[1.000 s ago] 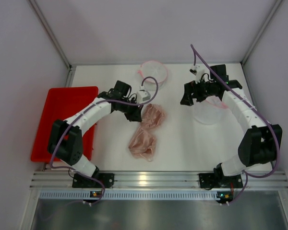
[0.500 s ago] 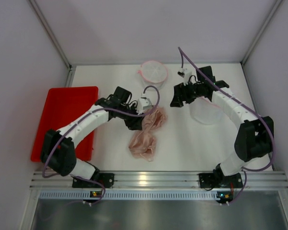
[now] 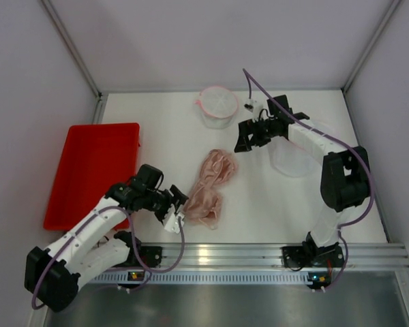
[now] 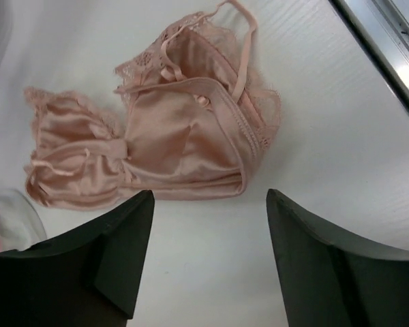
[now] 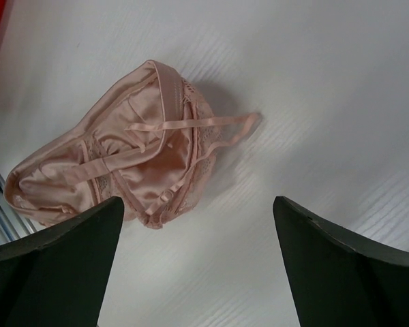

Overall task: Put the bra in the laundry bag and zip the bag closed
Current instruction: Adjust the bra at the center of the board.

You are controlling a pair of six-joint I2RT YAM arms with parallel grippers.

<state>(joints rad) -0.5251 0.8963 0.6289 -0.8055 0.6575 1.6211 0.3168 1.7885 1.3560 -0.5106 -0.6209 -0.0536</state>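
Observation:
The pink satin bra (image 3: 208,187) lies crumpled on the white table, near the middle. My left gripper (image 3: 174,208) sits just left of its near end, open and empty; in the left wrist view the bra (image 4: 170,136) lies just beyond the gripper (image 4: 208,197). My right gripper (image 3: 244,139) hovers open to the right of the bra's far end, with the bra (image 5: 116,170) to the left of the gripper (image 5: 199,201) in its wrist view. A round white mesh laundry bag with pink trim (image 3: 217,105) stands at the back. I cannot see its zip.
A pale translucent rounded mesh piece (image 3: 293,160) lies under my right forearm. A red tray (image 3: 92,170) sits at the left. The metal rail (image 3: 204,255) runs along the near edge, and walls close in the back and sides.
My left gripper opened and pulled back toward the near left. The right arm swung left toward the bra. The bra stayed still on the table.

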